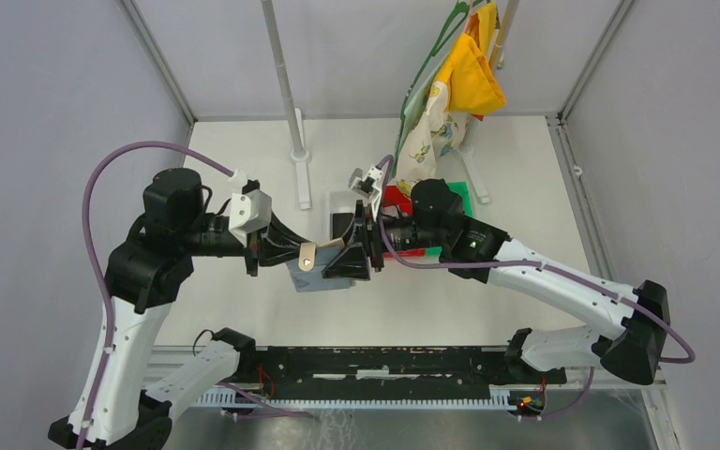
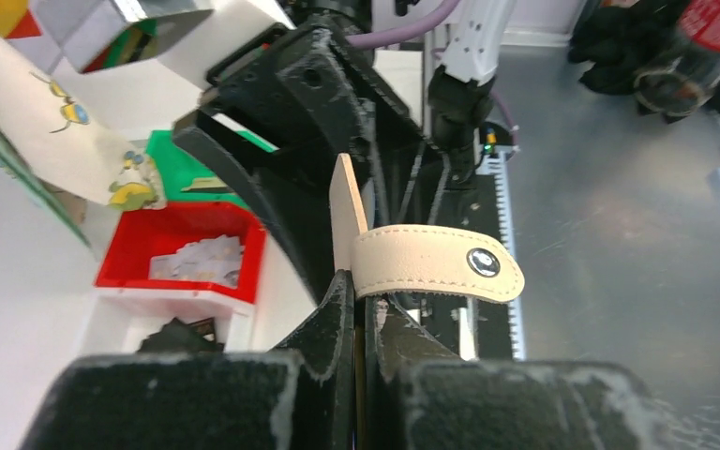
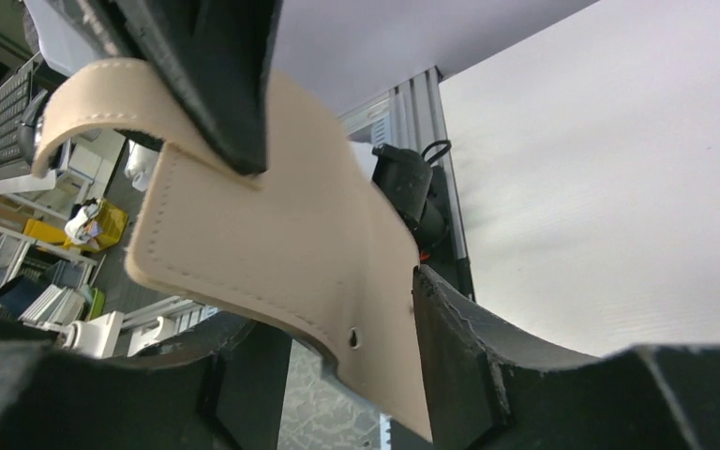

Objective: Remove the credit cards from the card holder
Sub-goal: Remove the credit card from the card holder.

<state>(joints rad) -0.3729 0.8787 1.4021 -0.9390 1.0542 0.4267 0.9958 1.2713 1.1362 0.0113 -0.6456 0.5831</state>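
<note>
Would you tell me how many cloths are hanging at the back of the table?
2: a yellow cloth highest up, and a white patterned cloth just below it. More may be hidden behind them.

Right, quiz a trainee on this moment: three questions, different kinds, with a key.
1. True or false: the left gripper is shut on the card holder.
2. Where is the card holder? A. dropped on the floor B. held up between the two grippers C. inside a drawer
3. Fill in: the ___ gripper's jaws stand apart around the holder.
Key: 1 true; 2 B; 3 right gripper.
</note>
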